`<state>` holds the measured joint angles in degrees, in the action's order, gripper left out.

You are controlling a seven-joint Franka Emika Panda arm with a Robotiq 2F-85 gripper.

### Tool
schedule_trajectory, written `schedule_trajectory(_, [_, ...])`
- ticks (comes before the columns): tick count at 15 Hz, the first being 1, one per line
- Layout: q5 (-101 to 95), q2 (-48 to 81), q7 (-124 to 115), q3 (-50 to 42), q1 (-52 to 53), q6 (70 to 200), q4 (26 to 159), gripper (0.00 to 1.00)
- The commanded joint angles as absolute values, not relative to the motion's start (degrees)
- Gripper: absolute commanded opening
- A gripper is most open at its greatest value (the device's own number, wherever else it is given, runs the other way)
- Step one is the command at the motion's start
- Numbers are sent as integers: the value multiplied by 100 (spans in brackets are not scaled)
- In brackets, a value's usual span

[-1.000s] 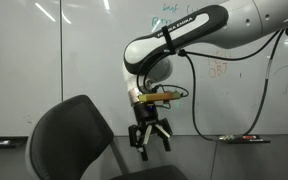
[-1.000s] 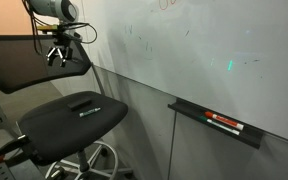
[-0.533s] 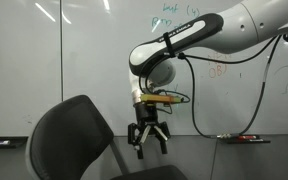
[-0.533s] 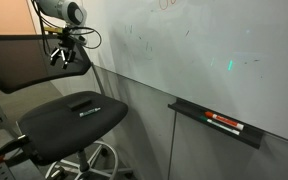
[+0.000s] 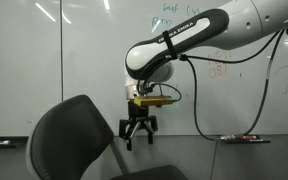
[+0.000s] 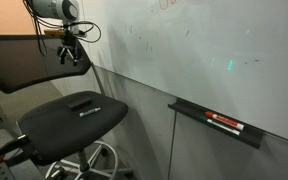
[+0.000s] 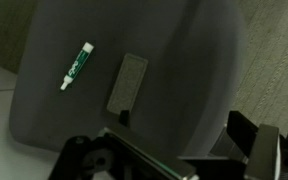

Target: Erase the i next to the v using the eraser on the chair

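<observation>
The whiteboard (image 5: 44, 70) fills the background in both exterior views, and it runs off toward 3 o'clock in an exterior view (image 6: 214, 60). Teal words (image 5: 169, 8) sit at its 12 o'clock edge, with an orange scribble (image 5: 219, 70) toward 2 o'clock. The i and the v are too small and faint to pick out among the marks.

The chair (image 5: 69, 140) stands in front of the board. Its black backrest is at 10 o'clock in that view, and its dark seat (image 6: 69, 125) is at 8 o'clock in an exterior view.

The arm (image 5: 184, 40) reaches in from 2 o'clock and bends down over the chair. The gripper (image 5: 138, 142) hangs with its fingers pointing down and spread apart, holding nothing. It is above the seat and just beside the backrest (image 6: 70, 58).

A tray (image 6: 189, 112) is fixed under the board at 4 o'clock and holds a red marker (image 6: 224, 124).

In the wrist view, the eraser (image 7: 130, 83) is a grey rectangle lying flat on the seat near the middle of the picture. It lies at 11 o'clock from the gripper (image 7: 184, 125) and clear of both fingers. A white and green marker (image 7: 77, 65) lies on the seat at 9 o'clock from the eraser, apart from it.
</observation>
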<state>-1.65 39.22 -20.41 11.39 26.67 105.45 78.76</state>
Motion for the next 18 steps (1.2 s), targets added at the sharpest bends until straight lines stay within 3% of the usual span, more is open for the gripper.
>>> schedule_trajectory(1, [-998,3625,-2117,812,2875,11116,8222,100])
schedule_trajectory(18, [-1245,3708,-2193,766,2842,11289,8215,100])
